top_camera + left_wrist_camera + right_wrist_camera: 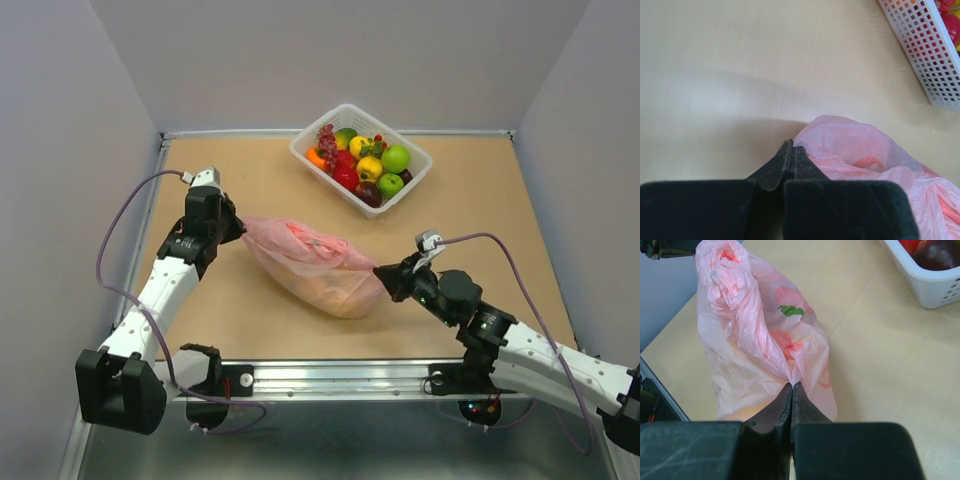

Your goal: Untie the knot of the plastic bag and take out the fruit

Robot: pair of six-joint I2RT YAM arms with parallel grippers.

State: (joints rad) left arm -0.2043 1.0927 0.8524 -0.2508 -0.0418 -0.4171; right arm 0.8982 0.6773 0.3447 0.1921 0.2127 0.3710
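The pink plastic bag lies on its side on the table, stretched between my two grippers. A yellowish-orange glow of the fruit shows through the film; the single pieces cannot be told apart. A bunched, twisted ridge of film, where the knot sits, runs along the top of the bag. My left gripper is shut at the bag's left end, its tips against the film's edge. My right gripper is shut on a pinch of film at the bag's right end.
A white slotted basket with green apples, grapes and other fruit stands at the back right; it also shows in the left wrist view and the right wrist view. Grey walls enclose the table on three sides.
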